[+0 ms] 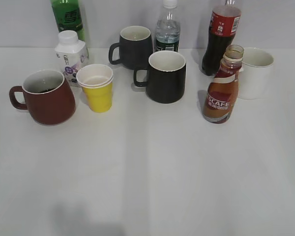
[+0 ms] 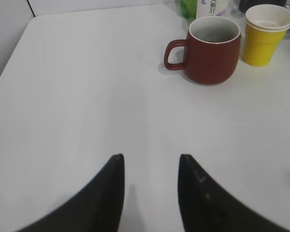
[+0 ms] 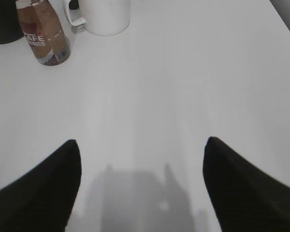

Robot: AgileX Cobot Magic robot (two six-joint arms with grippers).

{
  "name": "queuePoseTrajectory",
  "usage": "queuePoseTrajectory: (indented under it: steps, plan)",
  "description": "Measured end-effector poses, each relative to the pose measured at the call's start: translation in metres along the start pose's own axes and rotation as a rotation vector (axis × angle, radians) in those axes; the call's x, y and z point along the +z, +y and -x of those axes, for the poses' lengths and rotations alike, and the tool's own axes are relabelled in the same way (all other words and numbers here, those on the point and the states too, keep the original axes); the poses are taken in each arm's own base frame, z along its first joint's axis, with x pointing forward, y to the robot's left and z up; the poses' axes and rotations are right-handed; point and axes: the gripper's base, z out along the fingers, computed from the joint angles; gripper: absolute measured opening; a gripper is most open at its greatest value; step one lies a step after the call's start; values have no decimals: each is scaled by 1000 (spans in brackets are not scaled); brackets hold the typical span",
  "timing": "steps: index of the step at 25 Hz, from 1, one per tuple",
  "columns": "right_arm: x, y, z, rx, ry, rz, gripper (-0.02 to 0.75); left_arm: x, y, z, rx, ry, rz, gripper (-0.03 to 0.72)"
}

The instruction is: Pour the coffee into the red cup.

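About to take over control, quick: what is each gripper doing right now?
Left gripper: open, holding nothing, above bare table.
Right gripper: open wide, holding nothing, short of the coffee bottle.

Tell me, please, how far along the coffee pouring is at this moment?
Barely started. The coffee bottle stands upright on the table, cap off and still nearly full. The red cup sits apart at the far left. Both the left gripper and right gripper are open and empty. Grasping, carrying and pouring all remain.
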Motion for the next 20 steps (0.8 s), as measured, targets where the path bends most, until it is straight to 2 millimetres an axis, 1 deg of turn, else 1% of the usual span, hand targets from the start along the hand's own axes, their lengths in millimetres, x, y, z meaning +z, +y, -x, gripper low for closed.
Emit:
queuePoseTrajectory:
  steps: [20]
  plan:
    - [0, 0, 0, 1, -1, 1, 587, 0, 0, 0, 9, -1, -20, 291]
